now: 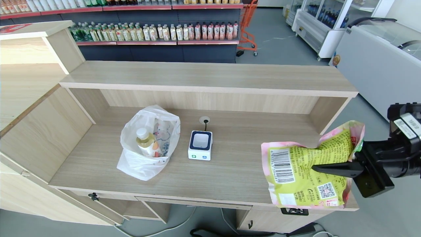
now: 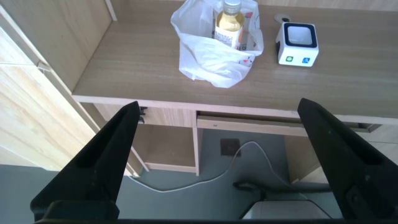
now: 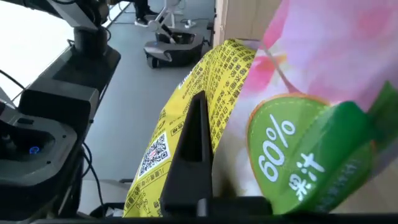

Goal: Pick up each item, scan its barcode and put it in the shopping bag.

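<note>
One snack pouch (image 1: pixel 296 171) | clamped in right gripper (image 1: pixel 316 168) | left gripper (image 2: pixel 219 107) spread wide

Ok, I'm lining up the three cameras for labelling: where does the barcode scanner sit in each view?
Head view: scanner on the counter, right of the shopping bag.
Left wrist view: scanner on the counter, beside the shopping bag.
Right wrist view: not in it; the snack pouch is close to the lens.
Shared landmark: the white shopping bag with the bottle inside.
</note>
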